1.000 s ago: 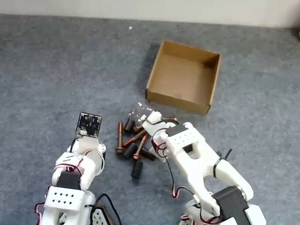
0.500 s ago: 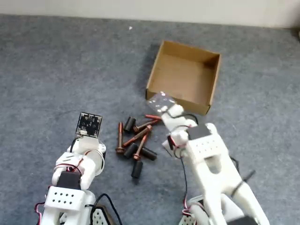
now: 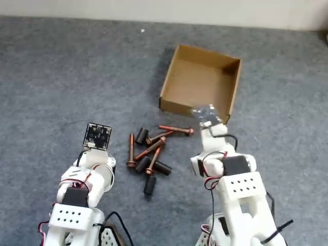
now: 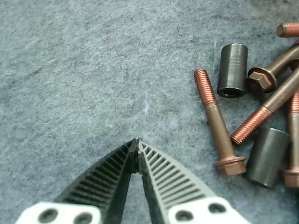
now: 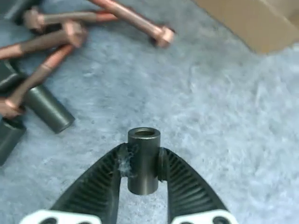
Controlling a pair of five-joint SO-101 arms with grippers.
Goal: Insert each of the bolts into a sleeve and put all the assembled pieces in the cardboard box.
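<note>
Right gripper (image 5: 143, 153) clamped on one sleeve (image 5: 144, 163). Five bolts (image 3: 148, 148) and four loose sleeves (image 3: 163, 168) lie between it and the left gripper (image 4: 137, 142), whose jaws are together.

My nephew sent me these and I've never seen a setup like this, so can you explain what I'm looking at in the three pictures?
These are two small white robot arms at a table. One picture looks down from above. The other two come from a camera on each arm's wrist. On the grey mat lie loose copper-coloured bolts and dark sleeves, near a cardboard box. The left end effector is shut, holds nothing, and sits beside the pile. The right end effector is clamped on one upright sleeve, close to the box's front wall.
</note>
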